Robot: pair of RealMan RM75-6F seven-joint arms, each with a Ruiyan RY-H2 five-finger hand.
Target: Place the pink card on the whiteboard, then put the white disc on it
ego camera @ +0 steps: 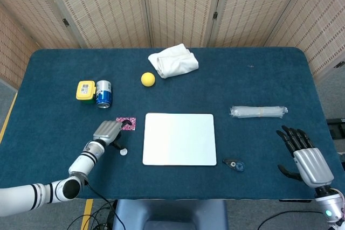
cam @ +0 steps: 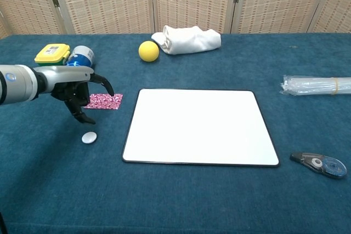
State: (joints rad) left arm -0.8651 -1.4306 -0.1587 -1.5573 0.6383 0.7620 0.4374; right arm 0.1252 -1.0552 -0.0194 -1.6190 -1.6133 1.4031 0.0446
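Left hand (cam: 81,92) hovers low over the table's blue cloth (ego camera: 259,79), fingers spread and curved downward, holding nothing. Its dark fingertips (cam: 88,120) hang right at the near left corner of the pink card (cam: 107,101); whether they touch it I cannot tell. From the head view the hand covers part of the card's left side. Just in front of the fingers, the small white disc (cam: 89,137) lies on the cloth, apart from them. The whiteboard (cam: 200,127) lies flat to the right of card and disc, with nothing on it.

Right hand (ego camera: 304,157) sits well apart at the far right near corner, seen only from the head view, fingers extended and slightly spread, empty.

Behind the left hand a blue can (ego camera: 103,93) lies beside a yellow-lidded box (ego camera: 85,90). Further back are a yellow ball (ego camera: 147,79) and a folded white cloth (ego camera: 173,61). A clear plastic roll (ego camera: 257,112) lies right of the whiteboard, and a tape dispenser (ego camera: 234,164) rests near its front right corner.
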